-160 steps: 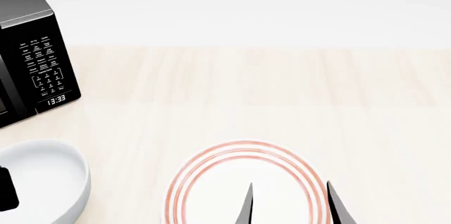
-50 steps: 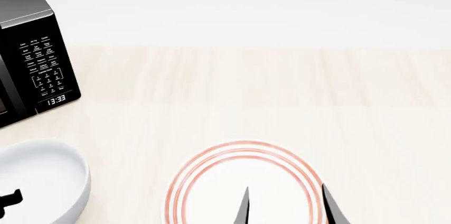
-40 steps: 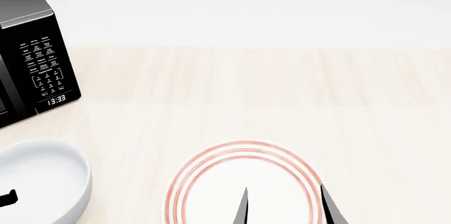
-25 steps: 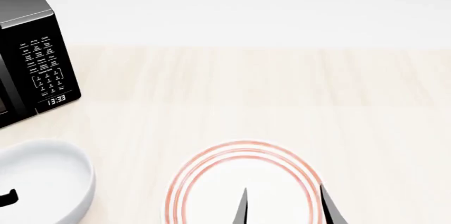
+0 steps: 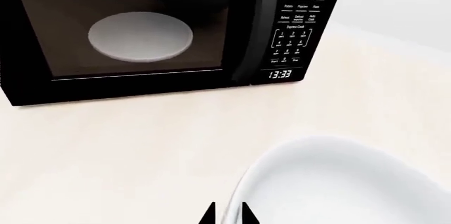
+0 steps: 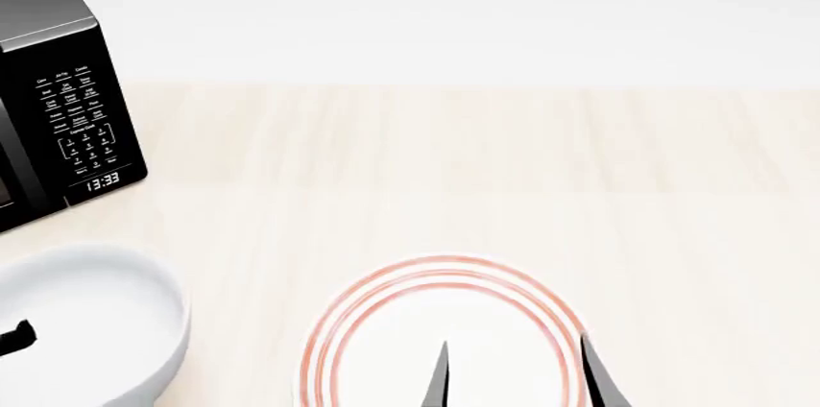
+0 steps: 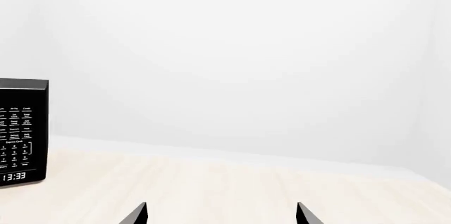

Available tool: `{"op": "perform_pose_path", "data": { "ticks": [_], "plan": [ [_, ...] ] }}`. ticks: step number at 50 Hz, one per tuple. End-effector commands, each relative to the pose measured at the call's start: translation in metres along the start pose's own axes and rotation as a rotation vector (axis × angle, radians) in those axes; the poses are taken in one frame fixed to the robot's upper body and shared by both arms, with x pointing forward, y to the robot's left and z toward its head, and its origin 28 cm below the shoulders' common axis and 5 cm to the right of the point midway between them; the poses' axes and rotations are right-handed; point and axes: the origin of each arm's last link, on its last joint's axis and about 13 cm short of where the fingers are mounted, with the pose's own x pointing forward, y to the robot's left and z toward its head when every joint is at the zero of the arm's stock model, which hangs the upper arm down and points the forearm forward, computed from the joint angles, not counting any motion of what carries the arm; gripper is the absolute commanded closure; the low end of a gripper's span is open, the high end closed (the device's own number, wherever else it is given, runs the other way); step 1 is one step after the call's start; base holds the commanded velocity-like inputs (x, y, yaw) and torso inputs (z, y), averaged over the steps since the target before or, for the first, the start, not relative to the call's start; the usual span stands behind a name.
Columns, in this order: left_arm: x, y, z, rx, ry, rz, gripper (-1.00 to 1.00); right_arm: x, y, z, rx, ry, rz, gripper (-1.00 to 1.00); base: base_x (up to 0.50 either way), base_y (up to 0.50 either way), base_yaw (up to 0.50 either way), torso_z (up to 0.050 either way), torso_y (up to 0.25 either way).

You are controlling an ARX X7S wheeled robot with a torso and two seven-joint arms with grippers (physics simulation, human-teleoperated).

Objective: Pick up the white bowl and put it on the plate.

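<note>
At the counter's (image 6: 423, 177) near-left corner, the white bowl (image 6: 90, 330) has its rim pinched between the left gripper's (image 5: 227, 215) fingers, clamped ready to carry, I judge. Bare counter separates it from the plate (image 6: 443, 325), above which the right gripper (image 6: 513, 378) hangs, fingers apart; the microwave (image 5: 162, 28) stands clear behind.

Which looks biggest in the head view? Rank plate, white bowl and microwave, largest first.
1. Plate, widest, though cut by the frame's edge.
2 and 3. Microwave and white bowl: unsure, both cropped by the frame's edge.
</note>
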Motion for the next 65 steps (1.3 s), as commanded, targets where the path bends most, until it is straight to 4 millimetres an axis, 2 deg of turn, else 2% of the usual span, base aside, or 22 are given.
{"op": "perform_pose_path", "data": {
  "ticks": [1,16,25,45,50,65],
  "plan": [
    [-0.006,-0.008,0.025,-0.051,-0.068,-0.035,1.0,0.001,-0.001,-0.001,0.001,0.001,0.001,-1.0,0.0,0.0,0.0,0.0,0.0],
    [-0.004,-0.019,0.049,-0.092,-0.104,-0.086,1.0,0.001,-0.001,-0.002,0.001,0.003,0.003,-1.0,0.0,0.0,0.0,0.0,0.001],
    [-0.002,-0.033,0.049,-0.071,-0.089,-0.122,1.0,0.002,-0.001,-0.002,0.0,0.005,0.002,-1.0,0.0,0.0,0.0,0.0,0.0],
    [-0.009,-0.078,0.059,-0.017,-0.086,-0.258,1.0,0.0,0.001,-0.003,-0.001,0.008,0.007,-1.0,0.0,0.0,0.0,0.0,0.001],
    [-0.01,-0.092,0.069,-0.008,-0.092,-0.296,1.0,0.0,0.001,-0.002,-0.003,0.007,0.006,-1.0,0.0,0.0,0.0,0.0,0.0],
    [0.001,-0.129,0.07,-0.002,-0.075,-0.395,1.0,0.001,0.0,-0.003,0.002,0.01,0.004,-1.0,0.0,0.0,0.0,0.0,0.001]
  ]
}}
